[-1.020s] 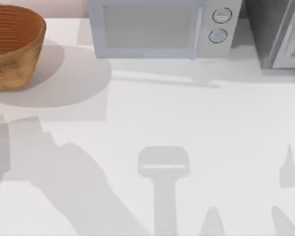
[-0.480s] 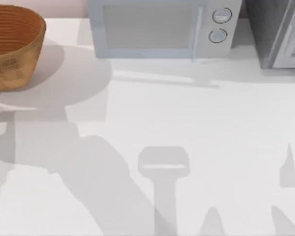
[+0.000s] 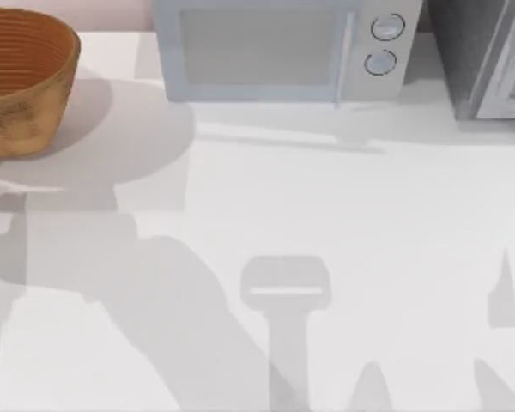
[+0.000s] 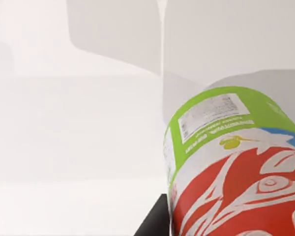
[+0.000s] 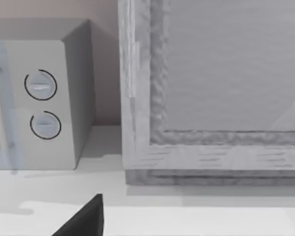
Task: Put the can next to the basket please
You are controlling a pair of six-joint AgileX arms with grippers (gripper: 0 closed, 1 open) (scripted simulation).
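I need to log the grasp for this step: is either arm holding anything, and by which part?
The can sits close before the left wrist camera, likely held near its red band; the actual contact isn't visible.

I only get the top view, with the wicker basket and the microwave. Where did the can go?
Observer: The can is right up close to the left wrist camera. It is red and white with a green end.
Operator: Is it sitting on the table?
Observer: I cannot tell. A dark part of the left gripper is right beside it, with the white table beyond.
Operator: What is the other arm doing?
Observer: In the right wrist view, a dark edge of the right gripper hangs over the table, facing the microwave.
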